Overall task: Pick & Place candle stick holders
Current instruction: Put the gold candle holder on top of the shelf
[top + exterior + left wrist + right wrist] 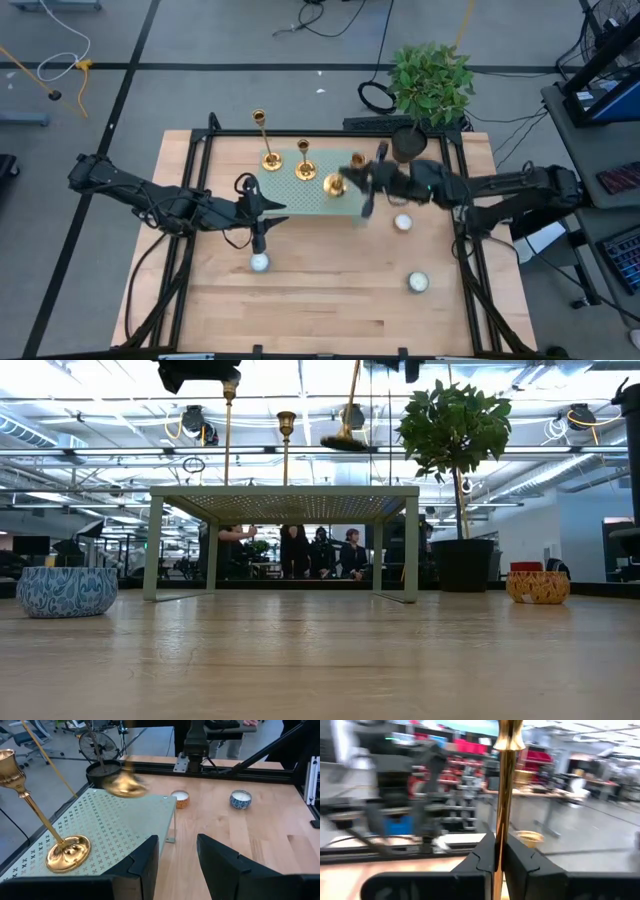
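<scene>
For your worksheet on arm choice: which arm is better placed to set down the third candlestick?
Right. The right gripper is shut on the third candlestick's stem at the green stand's edge; the left gripper is open and empty.

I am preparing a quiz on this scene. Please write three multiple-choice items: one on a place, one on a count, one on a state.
1. Where do the two free candlesticks stand?
A. on the green stand
B. on the bare wood
C. beside the plant pot

2. How many small candle bowls lie on the wood in the high view?
A. one
B. three
C. five

3. In what state are the right gripper's fingers?
A. wide open
B. shut on a candlestick stem
C. shut on a bowl

Key: 1 A, both candlesticks rest with their bases on the green stand. 2 B, bowls show at and. 3 B, in the right wrist view the right gripper clamps the gold stem of the third candlestick; the left gripper waits open near the stand.
</scene>
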{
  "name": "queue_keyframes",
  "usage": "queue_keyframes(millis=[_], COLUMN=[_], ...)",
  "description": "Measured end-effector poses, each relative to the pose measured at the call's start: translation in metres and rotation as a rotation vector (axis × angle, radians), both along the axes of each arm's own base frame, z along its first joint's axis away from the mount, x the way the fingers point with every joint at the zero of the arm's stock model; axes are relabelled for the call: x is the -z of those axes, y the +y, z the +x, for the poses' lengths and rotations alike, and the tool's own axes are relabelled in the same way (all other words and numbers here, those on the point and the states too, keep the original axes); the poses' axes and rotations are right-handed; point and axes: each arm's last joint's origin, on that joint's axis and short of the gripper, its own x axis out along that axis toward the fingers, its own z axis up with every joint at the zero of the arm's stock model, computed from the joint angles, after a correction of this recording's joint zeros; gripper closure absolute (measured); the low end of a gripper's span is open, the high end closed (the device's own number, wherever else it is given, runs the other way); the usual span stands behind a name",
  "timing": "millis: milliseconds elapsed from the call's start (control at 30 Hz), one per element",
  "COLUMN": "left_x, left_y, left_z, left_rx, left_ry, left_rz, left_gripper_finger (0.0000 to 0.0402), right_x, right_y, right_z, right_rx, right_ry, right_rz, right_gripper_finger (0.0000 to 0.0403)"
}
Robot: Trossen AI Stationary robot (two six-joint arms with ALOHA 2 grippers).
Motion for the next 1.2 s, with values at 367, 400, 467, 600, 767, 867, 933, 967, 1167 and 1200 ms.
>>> queue_keyframes(millis=[367, 400, 467, 600, 767, 867, 933, 967, 1167, 1200], left_x=[0.0, 0.0, 0.0, 0.0, 0.0, 0.0, 0.0, 0.0, 0.0, 0.001], left_y=[0.0, 0.0, 0.0, 0.0, 0.0, 0.0, 0.0, 0.0, 0.0, 0.0], left_z=[0.0, 0.0, 0.0, 0.0, 0.0, 0.0, 0.0, 0.0, 0.0, 0.0], left_rx=[0.004, 0.004, 0.004, 0.004, 0.004, 0.005, 0.005, 0.004, 0.005, 0.005], left_ry=[-0.001, -0.001, -0.001, -0.001, -0.001, 0.0, 0.0, 0.0, 0.008, 0.01], left_rz=[0.013, 0.013, 0.013, 0.013, 0.014, 0.016, 0.016, 0.016, 0.018, 0.019], left_gripper_finger=[0.0259, 0.0259, 0.0259, 0.0259, 0.0259, 0.0259, 0.0259, 0.0259, 0.0259, 0.0259], right_x=[0.022, 0.026, 0.033, 0.041, 0.045, 0.045, 0.045, 0.045, 0.046, 0.046], right_y=[-0.062, -0.065, -0.07, -0.077, -0.082, -0.084, -0.084, -0.084, -0.084, -0.084], right_z=[0.008, 0.009, 0.013, 0.017, 0.018, 0.017, 0.017, 0.017, 0.017, 0.017], right_rx=[0.2, 0.207, 0.221, 0.221, 0.236, 0.244, 0.245, 0.246, 0.246, 0.246], right_ry=[0.075, 0.084, 0.11, 0.129, 0.135, 0.134, 0.134, 0.133, 0.148, 0.157], right_rz=[0.078, 0.089, 0.109, 0.14, 0.16, 0.169, 0.17, 0.169, 0.149, 0.136], right_gripper_finger=[0.0393, 0.0393, 0.0393, 0.0393, 0.0391, 0.0377, 0.0366, 0.0361, 0.0347, 0.0344])
